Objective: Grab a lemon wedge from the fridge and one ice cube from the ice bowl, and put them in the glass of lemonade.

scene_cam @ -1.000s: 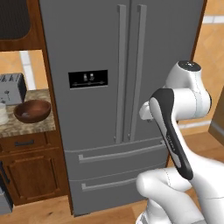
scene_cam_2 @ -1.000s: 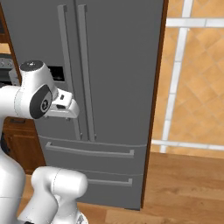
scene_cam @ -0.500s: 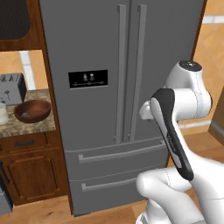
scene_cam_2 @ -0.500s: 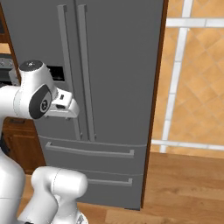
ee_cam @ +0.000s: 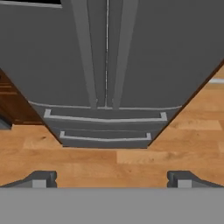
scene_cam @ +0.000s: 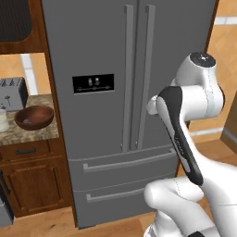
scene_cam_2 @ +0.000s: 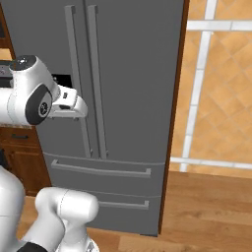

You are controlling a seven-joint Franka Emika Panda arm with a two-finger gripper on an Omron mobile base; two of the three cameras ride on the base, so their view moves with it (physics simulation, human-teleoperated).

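Your arm stood before the closed fridge [scene_cam: 134,69], its jaws released and spread wide with nothing between them, aimed at the two long door handles and the lower drawers. The ice bowl [scene_cam: 34,117] sat on the counter [scene_cam: 28,134] to the fridge's left, with the glass of lemonade [scene_cam: 3,120] just beside it at the far left and a grey toaster [scene_cam: 12,92] behind them.
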